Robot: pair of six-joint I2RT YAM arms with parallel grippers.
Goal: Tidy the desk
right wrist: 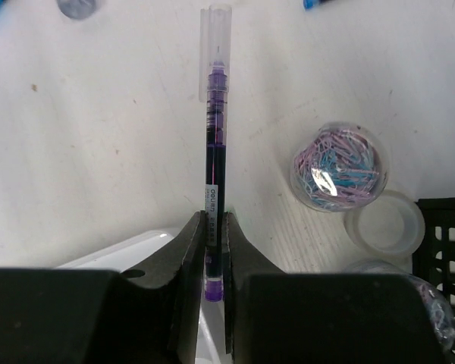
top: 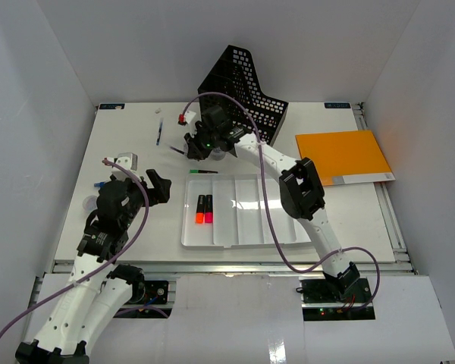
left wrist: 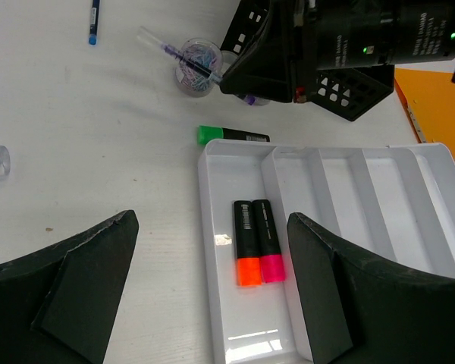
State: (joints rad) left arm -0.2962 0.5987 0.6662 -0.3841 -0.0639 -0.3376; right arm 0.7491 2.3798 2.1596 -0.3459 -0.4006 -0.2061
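Note:
The desk (top: 341,216) carries a white compartmented tray (top: 246,244) at its front centre. An orange highlighter (left wrist: 247,243) and a pink highlighter (left wrist: 268,241) lie side by side in the tray's leftmost slot. A green-capped marker (left wrist: 231,136) lies on the desk just behind the tray. My right gripper (right wrist: 212,220) is shut on the rear end of a purple pen (right wrist: 214,114), which points away over the desk behind the tray's back left corner. My left gripper (left wrist: 211,220) hovers wide open over the desk, left of the tray, holding nothing.
A jar of paper clips (right wrist: 340,168) and a clear round lid (right wrist: 384,224) stand right of the pen. A black mesh file holder (top: 243,83) is at the back, an orange folder (top: 341,155) on the right. A blue pen (top: 159,130) and a small white object (top: 123,161) lie left.

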